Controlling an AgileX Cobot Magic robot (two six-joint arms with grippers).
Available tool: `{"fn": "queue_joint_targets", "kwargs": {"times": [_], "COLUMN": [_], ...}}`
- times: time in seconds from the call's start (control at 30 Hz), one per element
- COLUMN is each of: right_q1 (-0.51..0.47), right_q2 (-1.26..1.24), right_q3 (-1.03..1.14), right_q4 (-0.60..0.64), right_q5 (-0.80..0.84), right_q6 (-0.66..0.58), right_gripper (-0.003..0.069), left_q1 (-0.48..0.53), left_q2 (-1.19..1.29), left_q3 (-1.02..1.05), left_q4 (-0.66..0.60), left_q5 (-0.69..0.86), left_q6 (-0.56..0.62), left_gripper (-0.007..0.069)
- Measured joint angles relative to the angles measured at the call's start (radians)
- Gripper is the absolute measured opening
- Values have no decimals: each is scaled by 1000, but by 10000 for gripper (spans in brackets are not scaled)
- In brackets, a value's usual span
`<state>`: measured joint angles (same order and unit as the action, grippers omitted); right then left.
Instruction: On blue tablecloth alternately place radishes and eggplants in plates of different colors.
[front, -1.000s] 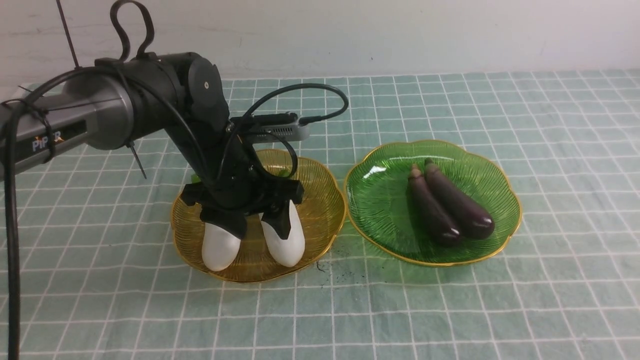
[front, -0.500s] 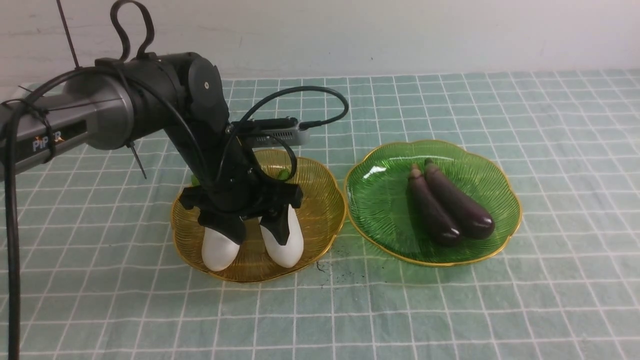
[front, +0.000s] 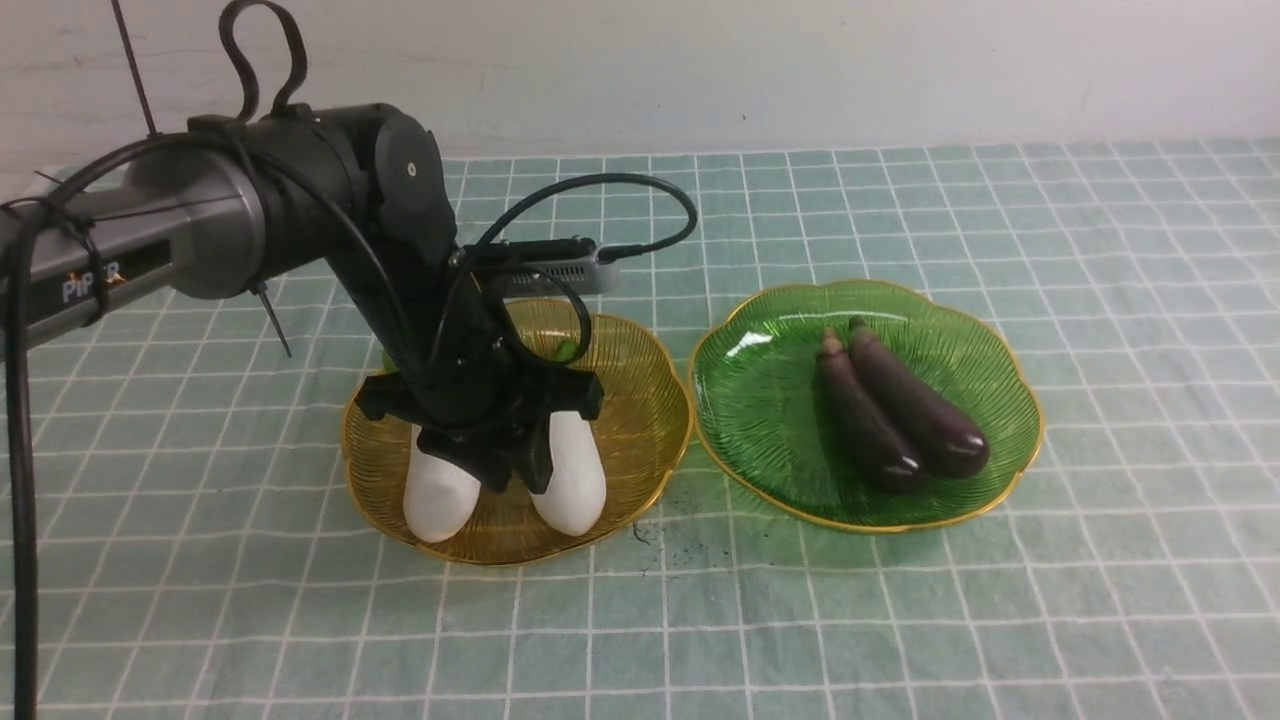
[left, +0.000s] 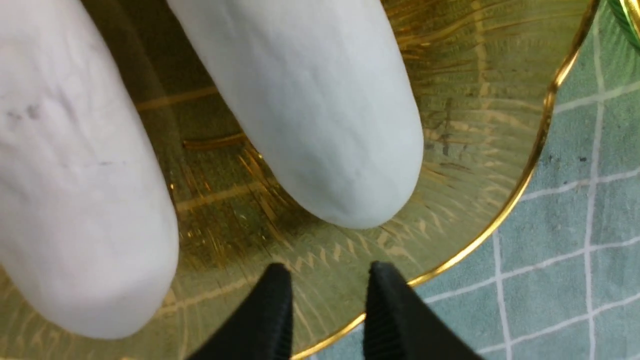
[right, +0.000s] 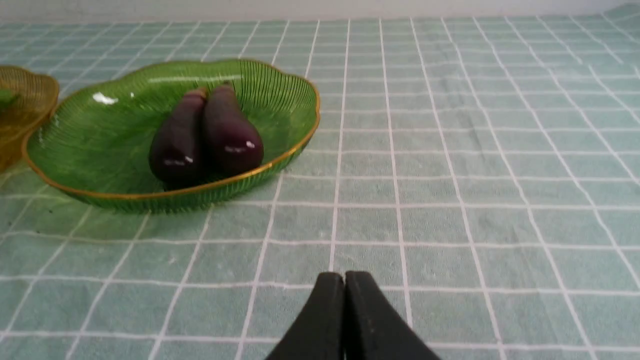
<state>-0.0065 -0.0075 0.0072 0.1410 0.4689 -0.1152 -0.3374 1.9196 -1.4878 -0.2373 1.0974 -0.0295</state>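
The sorting appears to be essentially finished, since nothing is seen lying loose on the pale teal-blue tablecloth with its grid of thin white lines. On the left, the translucent ribbed amber-yellow plate with a gold rim is occupied by both smooth white oblong radishes: the left radish and the right radish are laid side by side, rounded tips toward the near edge, a narrow strip of plate bottom showing between them in the left wrist view. On the right, the matching green plate with a gold rim is filled with the two slim, glossy dark purple eggplants, which are pressed together lengthwise, stem caps toward the far side. The left gripper is held low over the amber plate between the radishes; its jaws are drawn near each other with a small gap between them, and nothing is gripped. The right gripper is held low over bare cloth to the right of the green plate, fully closed and empty. What is left is judged to be only the withdrawal of the left arm.
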Motion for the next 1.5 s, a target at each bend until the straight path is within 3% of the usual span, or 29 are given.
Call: {"fn": "queue_joint_targets", "kwargs": {"times": [0.13, 0.23, 0.57, 0.93, 1.43, 1.5], "right_q1": [-2, -6, -86, -87, -87, -87], "right_q2": [-1, -1, -1, -1, -1, -1], "right_q3": [6, 9, 11, 11, 11, 11], "right_q4": [-1, -2, -2, -2, -2, -2], "right_q5": [-37, -49, -64, -64, -64, -64], "right_q6": [0, 0, 0, 0, 0, 0], "right_gripper": [-15, -15, -15, -15, -15, -15], "left_q1": [0, 0, 0, 0, 0, -1], "left_q2": [-33, -82, -341, -652, -1142, -1277], "left_q3": [0, 0, 0, 40, 448, 531], "left_q4": [-9, -26, -44, -32, -63, -99], "left_q5": [60, 102, 130, 146, 150, 39], "left_q6": [54, 86, 104, 148, 181, 219], "left_gripper": [13, -5, -8, -8, -8, -8]}}
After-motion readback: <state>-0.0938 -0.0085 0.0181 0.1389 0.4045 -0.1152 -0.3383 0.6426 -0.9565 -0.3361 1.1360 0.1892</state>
